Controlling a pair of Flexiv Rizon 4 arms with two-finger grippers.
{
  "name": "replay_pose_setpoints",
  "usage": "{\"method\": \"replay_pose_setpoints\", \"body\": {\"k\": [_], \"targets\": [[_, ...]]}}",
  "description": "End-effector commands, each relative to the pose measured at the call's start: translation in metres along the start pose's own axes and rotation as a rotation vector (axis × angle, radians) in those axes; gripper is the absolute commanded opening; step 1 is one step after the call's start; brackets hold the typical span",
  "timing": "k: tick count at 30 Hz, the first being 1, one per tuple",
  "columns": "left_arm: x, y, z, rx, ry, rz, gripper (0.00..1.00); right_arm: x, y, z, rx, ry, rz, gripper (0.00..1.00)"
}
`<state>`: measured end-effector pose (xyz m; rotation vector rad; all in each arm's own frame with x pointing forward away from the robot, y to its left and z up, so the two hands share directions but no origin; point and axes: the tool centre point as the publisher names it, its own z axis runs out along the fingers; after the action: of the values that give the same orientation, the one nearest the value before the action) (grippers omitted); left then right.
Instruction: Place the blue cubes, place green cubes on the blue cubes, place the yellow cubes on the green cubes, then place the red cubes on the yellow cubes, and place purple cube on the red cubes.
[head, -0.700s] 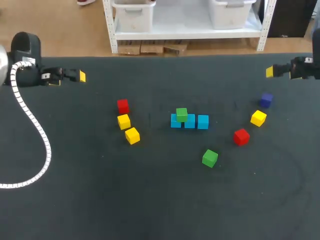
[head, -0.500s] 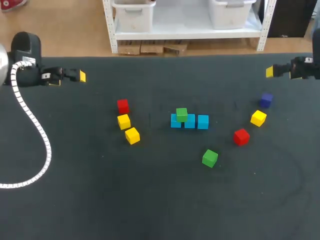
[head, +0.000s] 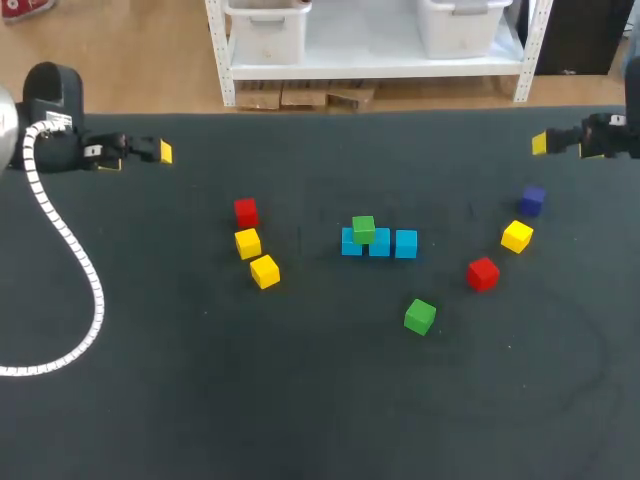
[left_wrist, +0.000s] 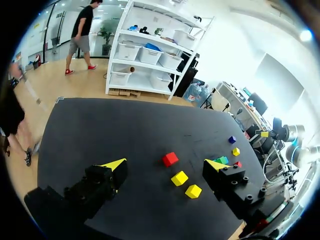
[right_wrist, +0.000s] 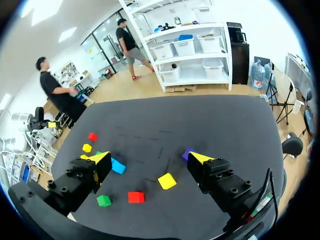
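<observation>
The dark table (head: 300, 400) carries three touching blue cubes (head: 381, 246), two green cubes (head: 420, 316), three yellow cubes (head: 248, 242), two red cubes (head: 483, 273) and one purple cube (head: 532, 199).

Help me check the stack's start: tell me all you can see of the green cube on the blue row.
The green cube is a small, plain, matte block with sharp edges. It sits level on the row of three blue cubes, over the seam between the left and middle ones, and touches only them. Nothing lies on it and nothing holds it. It stands near the table's middle.
</observation>
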<state>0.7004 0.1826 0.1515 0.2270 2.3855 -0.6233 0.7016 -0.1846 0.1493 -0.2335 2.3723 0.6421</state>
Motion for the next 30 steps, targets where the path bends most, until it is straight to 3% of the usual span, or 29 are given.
{"method": "replay_pose_setpoints", "body": {"k": [1, 7, 12, 18, 25, 30], "targets": [[0.001, 0.002, 0.000, 0.007, -0.005, 0.001, 1.00, 0.000, 0.000, 0.000, 0.001, 0.000, 0.000, 1.00], [0.001, 0.002, 0.000, 0.007, -0.005, 0.001, 1.00, -0.006, 0.004, 0.001, 0.010, 0.033, -0.032, 1.00], [0.001, 0.002, 0.000, 0.007, -0.005, 0.001, 1.00, -0.003, 0.023, 0.015, 0.045, 0.185, -0.154, 1.00], [0.001, 0.002, 0.000, 0.007, -0.005, 0.001, 1.00, 0.010, 0.046, 0.027, 0.070, 0.339, -0.326, 1.00], [0.001, 0.002, 0.000, 0.007, -0.005, 0.001, 1.00, 0.034, 0.072, 0.031, 0.108, 0.461, -0.531, 1.00], [0.001, 0.002, 0.000, 0.007, -0.005, 0.001, 1.00, 0.057, 0.084, 0.035, 0.064, 0.531, -0.597, 1.00]]}}
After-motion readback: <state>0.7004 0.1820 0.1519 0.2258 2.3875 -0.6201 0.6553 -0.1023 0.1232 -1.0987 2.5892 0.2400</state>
